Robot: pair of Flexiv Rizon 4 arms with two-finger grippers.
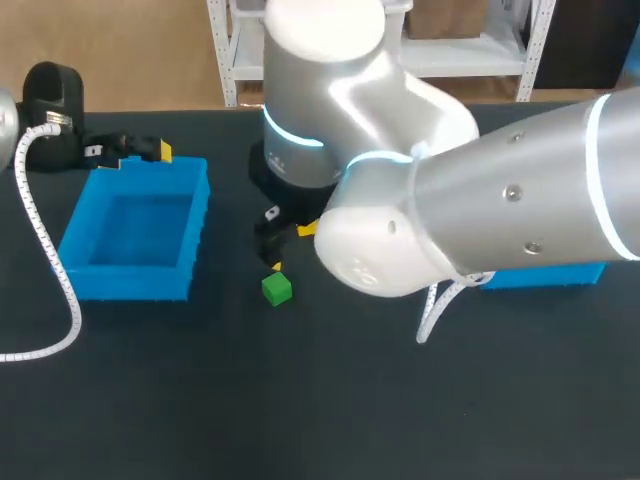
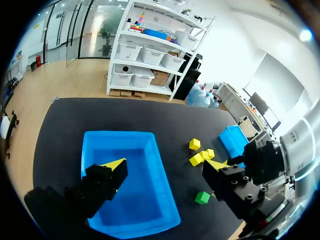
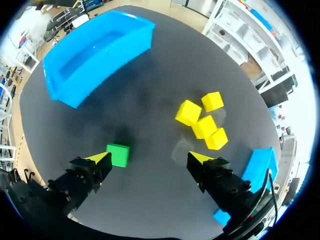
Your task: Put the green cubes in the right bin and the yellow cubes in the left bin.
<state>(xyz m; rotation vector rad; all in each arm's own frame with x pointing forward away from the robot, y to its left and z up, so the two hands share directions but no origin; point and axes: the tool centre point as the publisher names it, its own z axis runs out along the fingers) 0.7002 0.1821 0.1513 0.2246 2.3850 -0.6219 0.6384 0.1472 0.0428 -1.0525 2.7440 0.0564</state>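
Over the far rim of the left bin [image 1: 140, 285] hangs the left claw [image 1: 135, 150], its yellow-tipped fingers spread wide apart and touching nothing. Near the middle of the dark counter [image 1: 300, 400], the right arm [image 1: 480, 200] reaches across from the right side, and the right claw [image 3: 149, 158] hangs low over the surface with its fingers also wide apart.

The green cube [image 3: 118, 154] lies on the counter under this claw, just beside one fingertip and not gripped. Four yellow cubes [image 3: 202, 120] sit in a tight cluster on the counter ahead of the right claw, between the two bins and near the green cube. The right bin [image 1: 545, 275] stands at the counter's right, mostly hidden behind the right arm in the head view.
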